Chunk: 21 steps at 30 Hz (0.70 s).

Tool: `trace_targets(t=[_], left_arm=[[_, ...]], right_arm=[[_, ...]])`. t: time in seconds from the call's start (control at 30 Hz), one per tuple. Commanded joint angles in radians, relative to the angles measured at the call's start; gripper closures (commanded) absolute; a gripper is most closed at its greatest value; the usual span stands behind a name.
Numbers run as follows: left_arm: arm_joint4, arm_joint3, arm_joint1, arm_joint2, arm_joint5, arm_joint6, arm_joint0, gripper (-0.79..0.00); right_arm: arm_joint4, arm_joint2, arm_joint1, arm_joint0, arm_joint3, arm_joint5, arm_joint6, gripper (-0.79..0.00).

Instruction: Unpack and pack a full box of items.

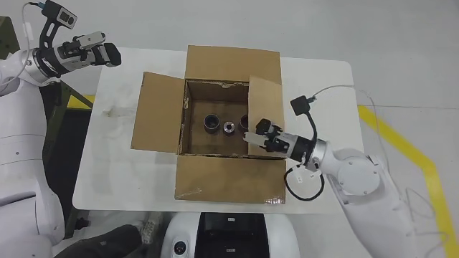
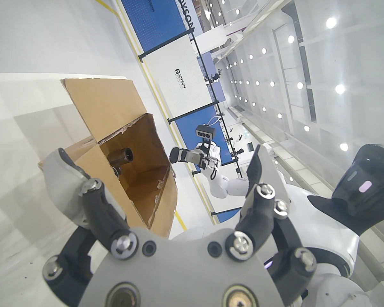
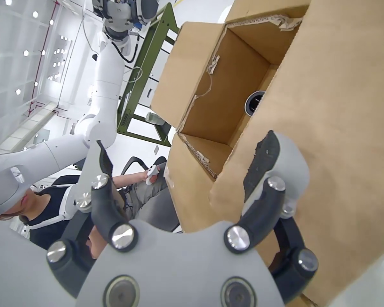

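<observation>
Hovering spread-fingered at the box (image 1: pixel 229 175) flap, right gripper (image 1: pixel 259 132) nearest the upright dark cylinders (image 1: pixel 212 122) just inward; left gripper (image 1: pixel 111 51), likewise spread, well apart.

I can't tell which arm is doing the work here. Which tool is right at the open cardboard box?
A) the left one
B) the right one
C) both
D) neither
B: the right tool sits at the raised side flap of the box, while the left tool hangs by a far corner of the table, well apart from it.

white arms (image 1: pixel 362 175) with grey, black-padded end effectors (image 2: pixel 160 153).
</observation>
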Motion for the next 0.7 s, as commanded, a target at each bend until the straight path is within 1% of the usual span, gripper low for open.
trace_targets(t=[0.0, 0.3, 0.67], left_arm=[[0.000, 0.000, 0.000, 0.000, 0.000, 0.000, 0.000, -0.785], [0.000, 0.000, 0.000, 0.000, 0.000, 0.000, 0.000, -0.785], [0.000, 0.000, 0.000, 0.000, 0.000, 0.000, 0.000, -0.785]], right_arm=[[-0.016, -0.016, 0.000, 0.011, 0.011, 0.008, 0.005, -0.785], [-0.065, -0.067, 0.000, 0.038, 0.044, 0.042, 0.013, -0.785], [-0.083, -0.065, 0.006, 0.047, 0.048, 0.059, 0.008, -0.785]])
